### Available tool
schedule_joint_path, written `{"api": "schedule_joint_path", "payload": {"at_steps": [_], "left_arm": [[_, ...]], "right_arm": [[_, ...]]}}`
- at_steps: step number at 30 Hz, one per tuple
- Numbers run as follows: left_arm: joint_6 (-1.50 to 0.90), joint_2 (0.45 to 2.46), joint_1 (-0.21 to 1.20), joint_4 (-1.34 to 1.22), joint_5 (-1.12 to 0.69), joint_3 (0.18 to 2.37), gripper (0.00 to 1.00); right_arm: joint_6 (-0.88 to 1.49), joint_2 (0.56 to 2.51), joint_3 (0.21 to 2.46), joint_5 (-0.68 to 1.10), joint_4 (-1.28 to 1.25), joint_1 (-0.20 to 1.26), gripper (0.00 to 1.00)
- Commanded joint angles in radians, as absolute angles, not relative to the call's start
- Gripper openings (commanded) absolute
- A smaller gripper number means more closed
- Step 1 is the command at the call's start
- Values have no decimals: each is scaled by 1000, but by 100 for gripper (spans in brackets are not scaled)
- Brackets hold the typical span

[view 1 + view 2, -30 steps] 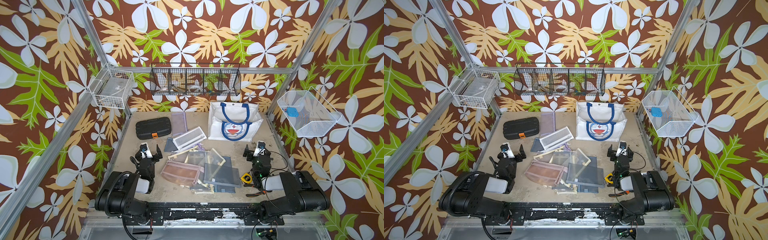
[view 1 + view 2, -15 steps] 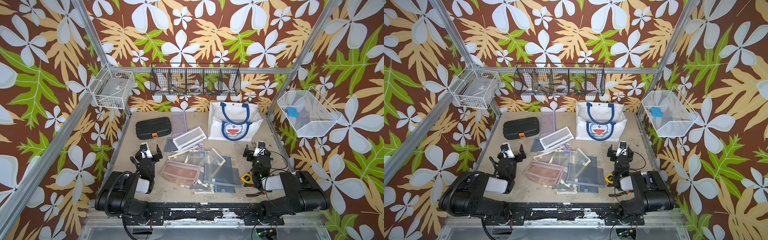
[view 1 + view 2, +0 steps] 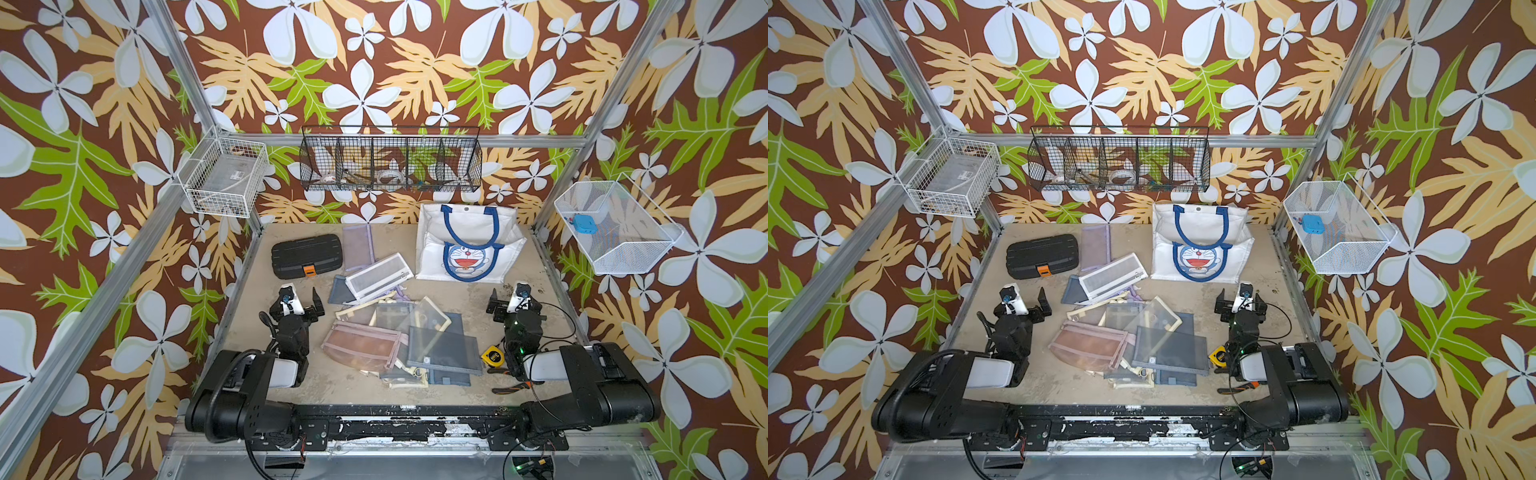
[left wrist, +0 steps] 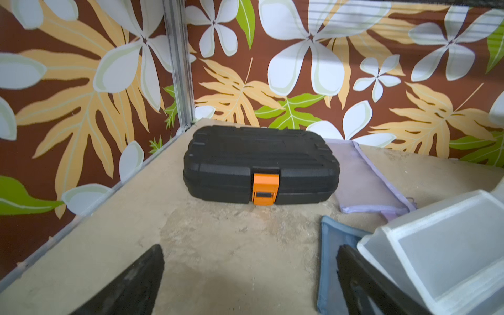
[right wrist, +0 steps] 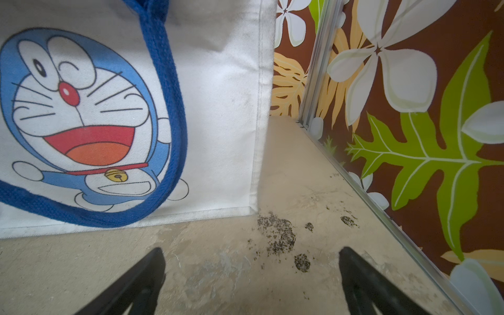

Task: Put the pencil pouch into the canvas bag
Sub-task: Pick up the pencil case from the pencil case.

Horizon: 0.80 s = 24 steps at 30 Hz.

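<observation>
The canvas bag (image 3: 467, 245) stands upright by the back wall, the pencil pouches (image 3: 361, 345) lie overlapped mid-table in front of it, and the left gripper (image 3: 301, 296) and right gripper (image 3: 511, 300) both sit wide open, empty, so a pinch may drag several pouches, or the floppy mouth may refuse one.

The table (image 3: 471, 297) is a worn beige board, with dark specks (image 5: 278, 231) by the bag's near right corner. A black case (image 3: 306, 255) lies far left, and a purple pouch (image 3: 357, 247) lies just beside it on the right. The bag (image 3: 467, 245) stands far right. Overlapping pouches (image 3: 399, 332) fill the middle, a white pouch (image 3: 380, 276) at their far edge. A tape measure (image 3: 491, 356) sits just right of the heap, with pliers (image 3: 509, 387) nearer.
</observation>
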<state>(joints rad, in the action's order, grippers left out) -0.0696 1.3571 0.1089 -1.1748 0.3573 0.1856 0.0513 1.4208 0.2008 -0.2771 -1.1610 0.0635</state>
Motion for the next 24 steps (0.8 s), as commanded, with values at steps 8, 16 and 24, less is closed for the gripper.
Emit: {"api": "schedule_joint_path", "payload": {"at_steps": [8,16,24], "left_arm": [[-481,1023,118,-283,311,534,100],[-691,769,142,271,-186,662,100],[-864,529,195,586,-275,627,100]], "right_arm": [[276,879,477,-306,-318,86,100],[258,846,646,-16,77,241,100],[363,800,562,-64,127,599,100]]}}
